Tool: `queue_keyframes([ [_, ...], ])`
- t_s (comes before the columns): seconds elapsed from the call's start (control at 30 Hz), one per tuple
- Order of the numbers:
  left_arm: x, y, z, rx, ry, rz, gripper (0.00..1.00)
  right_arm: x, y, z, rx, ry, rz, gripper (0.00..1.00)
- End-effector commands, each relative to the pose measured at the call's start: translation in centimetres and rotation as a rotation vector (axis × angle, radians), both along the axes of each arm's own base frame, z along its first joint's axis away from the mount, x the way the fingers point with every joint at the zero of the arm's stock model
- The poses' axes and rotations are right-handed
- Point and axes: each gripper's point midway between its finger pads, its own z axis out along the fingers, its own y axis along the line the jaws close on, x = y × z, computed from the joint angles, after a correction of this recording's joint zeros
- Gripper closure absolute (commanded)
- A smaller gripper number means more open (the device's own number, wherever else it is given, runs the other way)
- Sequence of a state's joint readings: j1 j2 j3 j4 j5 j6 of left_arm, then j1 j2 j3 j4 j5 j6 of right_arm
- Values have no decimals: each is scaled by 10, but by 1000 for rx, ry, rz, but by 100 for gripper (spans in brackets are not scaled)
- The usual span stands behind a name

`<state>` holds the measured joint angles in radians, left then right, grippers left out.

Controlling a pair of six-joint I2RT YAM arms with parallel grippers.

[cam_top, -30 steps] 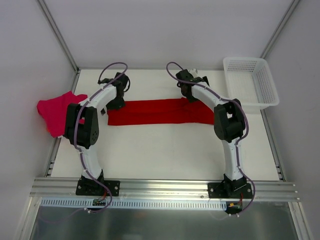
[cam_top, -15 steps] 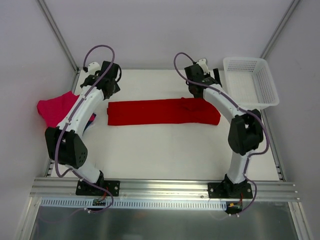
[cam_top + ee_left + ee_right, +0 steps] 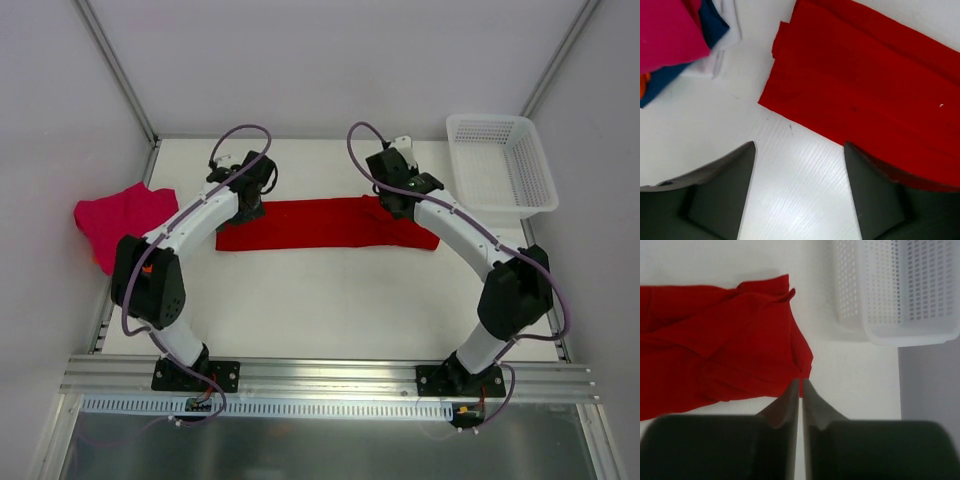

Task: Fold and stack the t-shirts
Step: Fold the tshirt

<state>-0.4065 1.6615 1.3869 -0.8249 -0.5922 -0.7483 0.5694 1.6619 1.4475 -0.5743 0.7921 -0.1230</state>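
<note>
1. The red t-shirt [image 3: 320, 225] lies flat on the white table [image 3: 330, 310] as a long folded band, running from side to side between the two arms.
2. The left gripper [image 3: 800, 147] hangs over the left end of the red t-shirt with its jaws spread wide. Bare table shows between them and nothing is held. In the left wrist view, one finger overlaps the cloth's near edge.
3. The right gripper [image 3: 800, 381] is above the right end of the red t-shirt. Its fingers are pressed almost together with only a thin slit between them, and no cloth is visible in the slit. Their tips point at the shirt's rumpled right corner.
4. Left of the red t-shirt, apart from it and at the table's left edge, is a heap of other shirts. A magenta-pink t-shirt [image 3: 115, 215] lies on top. The left wrist view shows a dark blue t-shirt [image 3: 715, 20] under it, a sliver of orange t-shirt [image 3: 642, 89], and some white cloth [image 3: 727, 35] at the heap's edge.
5. Right of the red t-shirt and apart from it, a white mesh basket [image 3: 487, 117] sits at the table's far right corner. Nothing can be seen inside it.
6. Both forearms arch over the ends of the red t-shirt and hide small parts of them from the top view.
</note>
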Motion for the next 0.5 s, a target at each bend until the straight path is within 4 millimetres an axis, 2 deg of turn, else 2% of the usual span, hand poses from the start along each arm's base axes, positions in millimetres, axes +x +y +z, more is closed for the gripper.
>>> queue_keyframes([
  [0.0,3,-10,-22,-1,73,-15,46,-17,8,-39,51,114,-4,100],
  [0.07,7,-13,-26,-1,86,-20,75,-20,7,-50,54,134,-20,100],
  [0.1,8,-14,-34,4,108,-23,100,-21,6,-57,46,153,-23,99],
  [0.2,13,-17,-44,14,137,-36,100,-24,8,-70,47,214,-22,99],
  [0.23,14,-17,-45,19,145,-44,100,-26,8,-82,39,251,-36,100],
  [0.47,12,-15,-71,54,211,-39,100,-21,22,-123,102,373,-39,99],
])
